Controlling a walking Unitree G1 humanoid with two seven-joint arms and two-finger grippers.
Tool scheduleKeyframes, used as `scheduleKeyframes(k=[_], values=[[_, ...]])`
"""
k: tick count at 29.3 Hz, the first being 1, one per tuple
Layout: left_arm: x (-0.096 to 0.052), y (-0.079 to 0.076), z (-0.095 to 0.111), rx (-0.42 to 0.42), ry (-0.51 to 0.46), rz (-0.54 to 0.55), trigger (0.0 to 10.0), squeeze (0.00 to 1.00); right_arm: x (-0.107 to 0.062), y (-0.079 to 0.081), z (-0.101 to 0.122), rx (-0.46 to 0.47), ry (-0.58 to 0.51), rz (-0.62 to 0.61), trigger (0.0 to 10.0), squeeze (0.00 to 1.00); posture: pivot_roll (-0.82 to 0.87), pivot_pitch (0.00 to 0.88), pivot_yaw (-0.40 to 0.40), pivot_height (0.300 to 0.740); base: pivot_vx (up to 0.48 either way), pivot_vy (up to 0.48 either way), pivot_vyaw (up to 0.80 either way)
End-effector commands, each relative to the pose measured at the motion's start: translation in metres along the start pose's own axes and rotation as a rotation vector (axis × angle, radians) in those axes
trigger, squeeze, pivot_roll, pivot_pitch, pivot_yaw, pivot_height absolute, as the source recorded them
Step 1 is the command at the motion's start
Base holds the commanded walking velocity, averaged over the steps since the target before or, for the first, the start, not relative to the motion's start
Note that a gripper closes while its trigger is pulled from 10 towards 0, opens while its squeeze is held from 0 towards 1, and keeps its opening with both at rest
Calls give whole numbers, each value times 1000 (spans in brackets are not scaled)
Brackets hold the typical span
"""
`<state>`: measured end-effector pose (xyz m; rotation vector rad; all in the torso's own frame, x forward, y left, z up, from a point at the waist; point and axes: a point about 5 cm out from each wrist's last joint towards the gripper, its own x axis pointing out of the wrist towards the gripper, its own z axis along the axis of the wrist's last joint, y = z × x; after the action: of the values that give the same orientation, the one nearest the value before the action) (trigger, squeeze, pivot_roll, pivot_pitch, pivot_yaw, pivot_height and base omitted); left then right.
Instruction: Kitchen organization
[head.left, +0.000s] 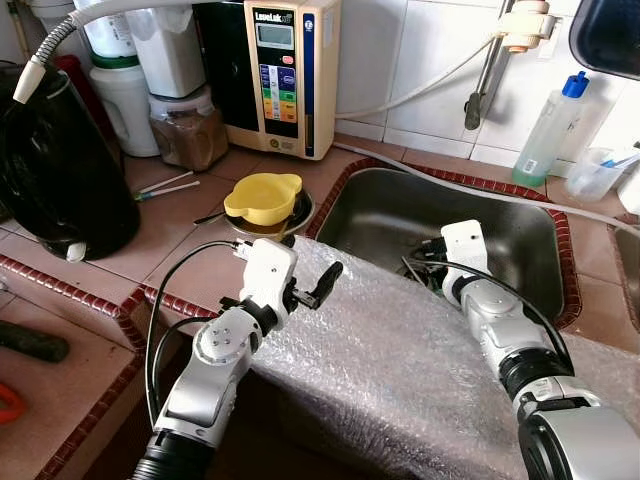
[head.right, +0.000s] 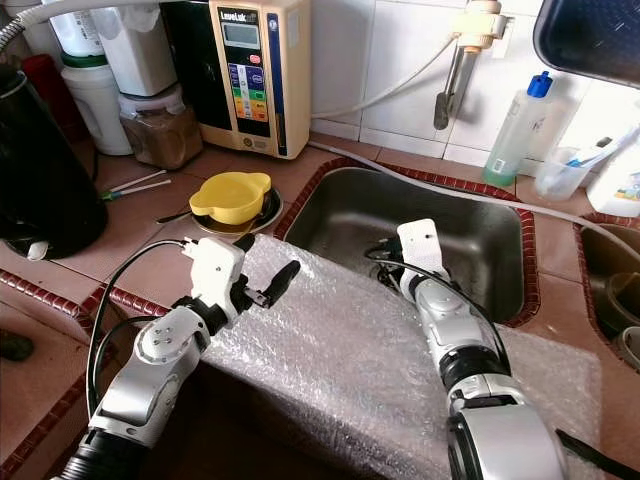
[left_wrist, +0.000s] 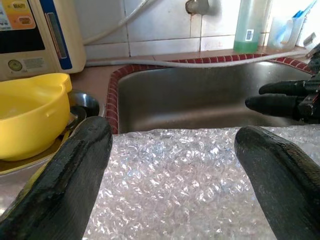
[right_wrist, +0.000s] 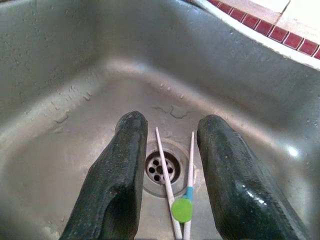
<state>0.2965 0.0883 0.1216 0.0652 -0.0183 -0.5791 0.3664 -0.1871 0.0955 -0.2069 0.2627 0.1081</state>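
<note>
Chopsticks (right_wrist: 167, 187), two thin pale sticks, were seen lying on the bottom of the stainless-steel sink (head.left: 500, 215), crossing the round perforated drain (right_wrist: 161, 169). Their long axes ran roughly along the right gripper's (right_wrist: 167, 175) line of reach, and the two converged at the near end, where a small green disc (right_wrist: 182, 210) and a blue band were carried on one of them. The sink's metal was dull, wet and spotted with droplets.

The right gripper was lowered into the basin with its two black, rough-surfaced fingers held apart on either side of the sticks; nothing was gripped. The left gripper (left_wrist: 172, 170) was held above a sheet of clear bubble wrap (head.left: 400, 350) draped over the counter's front edge, its fingers spread wide and empty.

On the terracotta-tiled counter (head.left: 130, 230) (edged in dark red brick tile) a yellow plastic bowl (head.left: 262, 197) with a pouring lip was stacked on a metal dish (head.left: 300, 212), just beside the sink. Its contents could not be made out. Behind it stood a cream water-ioniser unit (head.left: 288, 75), a jar of brown powder (head.left: 188, 130) and a black kettle (head.left: 60, 170). Two more pale chopsticks (head.left: 165, 187) lay on the tiles near the jar. A green-tinted bottle with a blue cap (head.left: 548, 130) stood behind the sink.
</note>
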Motion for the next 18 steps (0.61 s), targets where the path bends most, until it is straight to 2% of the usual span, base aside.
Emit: scheduleKeyframes(k=[1,5,7,9,11,12,16,18], values=[[-1,1,-1,25,25,21,10000,1000,3,-1,12,19,-44,-6,10000,1000,27,0,-2,740,0,0,0],[-1,7,-1,40,28,69,10000,1000,3,0,27,71,-137,7,10000,1000,28,0,-4,740,0,0,0],[-1,18,0,62,25,136,10000,1000,1,8,39,112,-225,49,10000,1000,28,0,-4,740,0,0,0],[-1,21,1,78,19,149,10000,1000,-1,12,42,123,-251,67,10000,1000,21,0,-3,740,0,0,0],[-1,29,4,87,10,186,10000,1000,-9,33,49,105,-335,150,10000,1000,17,0,-2,740,0,0,0],[-1,29,4,87,10,186,10000,1000,-9,33,49,105,-335,150,10000,1000,17,0,-2,740,0,0,0],[-2,36,6,149,4,234,10000,1000,-28,60,51,190,-389,269,10000,1000,9,0,1,740,0,0,0],[-3,39,6,144,2,248,10000,1000,-34,67,53,218,-393,296,10000,1000,8,0,3,740,0,0,0]])
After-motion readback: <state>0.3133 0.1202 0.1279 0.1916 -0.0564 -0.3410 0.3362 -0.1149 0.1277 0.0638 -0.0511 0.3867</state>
